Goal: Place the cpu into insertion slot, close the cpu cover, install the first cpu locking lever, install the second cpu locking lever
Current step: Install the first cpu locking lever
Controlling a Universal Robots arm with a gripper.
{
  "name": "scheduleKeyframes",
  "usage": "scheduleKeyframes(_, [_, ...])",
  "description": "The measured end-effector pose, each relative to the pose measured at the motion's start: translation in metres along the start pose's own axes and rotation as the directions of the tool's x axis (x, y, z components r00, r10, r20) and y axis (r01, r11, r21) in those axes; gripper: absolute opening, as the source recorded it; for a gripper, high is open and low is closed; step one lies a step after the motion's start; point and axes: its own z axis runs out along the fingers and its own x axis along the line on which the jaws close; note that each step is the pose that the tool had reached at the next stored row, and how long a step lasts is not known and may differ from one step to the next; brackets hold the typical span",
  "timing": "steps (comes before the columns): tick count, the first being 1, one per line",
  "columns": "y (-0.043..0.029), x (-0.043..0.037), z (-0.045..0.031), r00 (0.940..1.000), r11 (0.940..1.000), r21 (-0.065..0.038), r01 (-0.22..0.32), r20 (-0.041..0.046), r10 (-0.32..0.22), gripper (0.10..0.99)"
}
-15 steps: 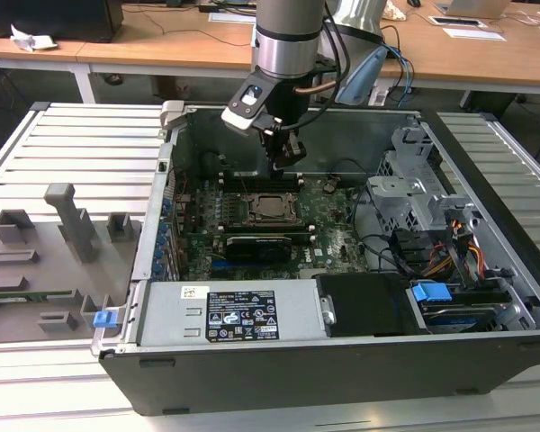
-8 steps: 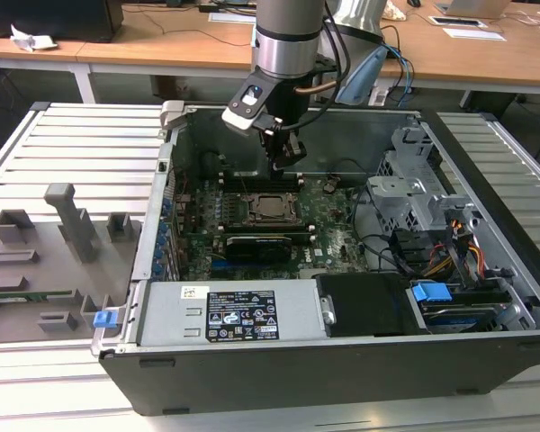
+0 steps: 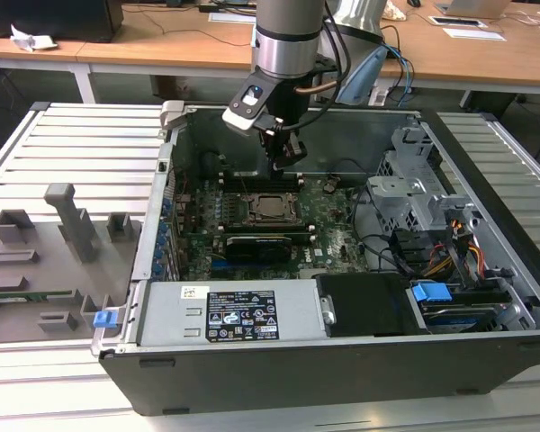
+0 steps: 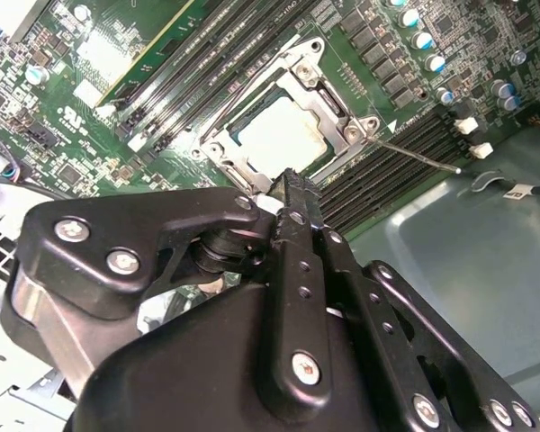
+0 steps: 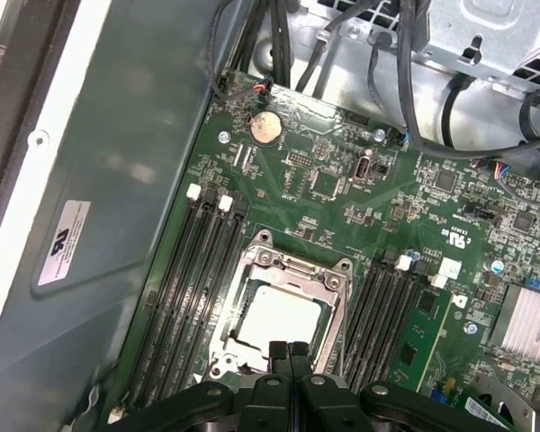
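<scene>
In the exterior view the pincer (image 3: 286, 160) hangs just above the insertion slot (image 3: 250, 208), over its far edge. In the second wrist view its fingers are pressed together, holding nothing. The cpu (image 4: 283, 139) lies in the slot, framed by the cpu cover (image 4: 335, 106). In the first wrist view the tips meet at the slot's rim.

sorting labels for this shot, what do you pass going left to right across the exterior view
grey fixture tray → cpu → metal drive cage
</scene>
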Motion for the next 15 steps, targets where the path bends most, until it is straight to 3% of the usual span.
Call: scheduleKeyframes(15, [0.0, 0.0, 0.0, 0.9998, 0.9998, 0.0, 0.021, -0.0002, -0.021, 0.11])
